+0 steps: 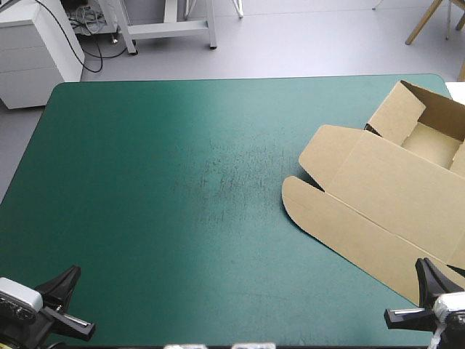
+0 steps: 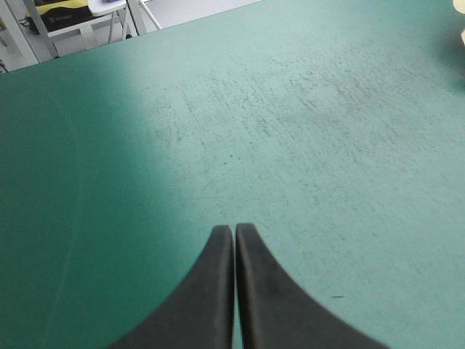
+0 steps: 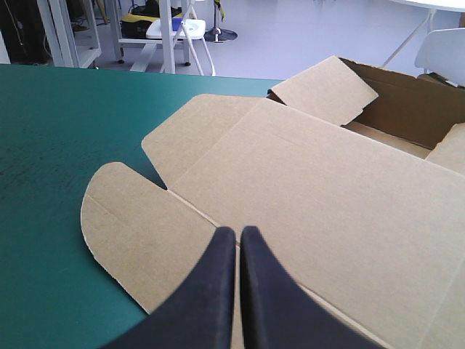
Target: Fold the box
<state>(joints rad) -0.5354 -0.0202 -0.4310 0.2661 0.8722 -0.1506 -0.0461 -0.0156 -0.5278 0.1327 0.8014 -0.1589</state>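
brown box [image 1: 385,196], just one, open; left gripper [image 2: 234,228] and right gripper [image 3: 237,230] both pinched.

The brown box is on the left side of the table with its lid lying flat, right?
No. The box is on the table's right side, not the left; the high view shows it. Its lid does lie flat.

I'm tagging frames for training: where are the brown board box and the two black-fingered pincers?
Brown board box [image 1: 392,196]: high view, on its flat lid panel.
Left black-fingered pincer [image 2: 234,228]: left wrist view, where its shut fingertips meet.
Right black-fingered pincer [image 3: 237,231]: right wrist view, where its shut fingertips meet.
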